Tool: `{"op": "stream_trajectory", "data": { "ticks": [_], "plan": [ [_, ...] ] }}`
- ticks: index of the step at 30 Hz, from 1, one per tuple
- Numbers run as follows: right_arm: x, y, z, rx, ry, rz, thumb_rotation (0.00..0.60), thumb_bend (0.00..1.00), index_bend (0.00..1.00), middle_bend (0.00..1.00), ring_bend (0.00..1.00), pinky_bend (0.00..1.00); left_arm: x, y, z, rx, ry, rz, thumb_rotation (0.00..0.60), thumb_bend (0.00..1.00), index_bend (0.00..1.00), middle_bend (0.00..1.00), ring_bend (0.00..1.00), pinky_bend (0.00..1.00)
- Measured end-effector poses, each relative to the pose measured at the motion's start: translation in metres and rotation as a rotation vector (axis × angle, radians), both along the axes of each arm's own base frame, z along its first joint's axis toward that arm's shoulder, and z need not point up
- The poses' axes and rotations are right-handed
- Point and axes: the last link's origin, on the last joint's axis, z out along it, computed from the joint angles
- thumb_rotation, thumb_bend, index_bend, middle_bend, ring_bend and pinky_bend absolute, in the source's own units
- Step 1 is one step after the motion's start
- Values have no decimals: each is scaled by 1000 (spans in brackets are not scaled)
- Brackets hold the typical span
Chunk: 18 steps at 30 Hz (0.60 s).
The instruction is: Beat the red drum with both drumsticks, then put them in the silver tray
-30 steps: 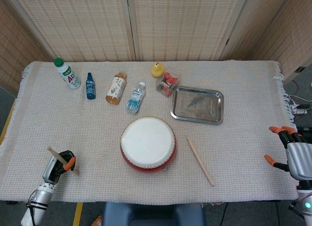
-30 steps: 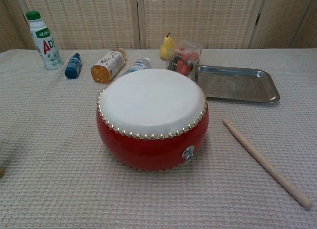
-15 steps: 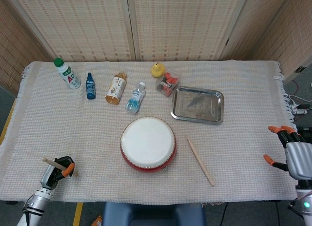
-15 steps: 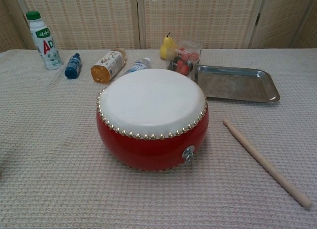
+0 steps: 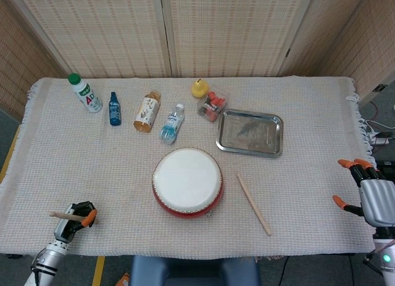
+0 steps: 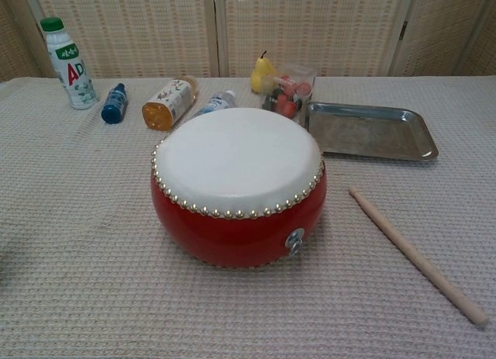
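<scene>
The red drum (image 5: 187,181) sits mid-table, a drumstick (image 5: 254,204) lying just right of it, the silver tray (image 5: 250,133) beyond. My left hand (image 5: 77,214) seems clenched around the other drumstick (image 5: 64,215); my right hand (image 5: 370,194) hangs released, fingers apart.

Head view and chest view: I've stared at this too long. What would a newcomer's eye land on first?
The red drum with its white skin, at the middle front of the table, dominates both views. Next, one loose drumstick lies on the cloth just right of the drum, in front of the empty silver tray. At the front left corner the left hand holds the other drumstick, while the right hand is open off the table's right edge.
</scene>
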Motion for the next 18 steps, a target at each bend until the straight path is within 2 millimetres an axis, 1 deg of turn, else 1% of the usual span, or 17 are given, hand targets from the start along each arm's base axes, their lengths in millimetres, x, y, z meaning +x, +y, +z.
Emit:
{"op": "stream_trajectory", "data": {
  "ticks": [5, 12, 18],
  "plan": [
    [0, 0, -1, 1, 0, -3, 600, 78, 236, 265, 167, 314, 2, 2, -8, -10, 1, 1, 411, 305, 706, 807, 710, 759],
    [-1, 2, 0, -3, 0, -6, 600, 78, 236, 265, 167, 314, 9, 8, -13, -17, 5, -20, 419, 305, 720, 825, 726, 763],
    [-2, 3, 1, -7, -1, -11, 600, 77, 236, 265, 167, 313, 9, 8, -16, -26, 11, -16, 412, 305, 733, 836, 734, 767]
  ]
}}
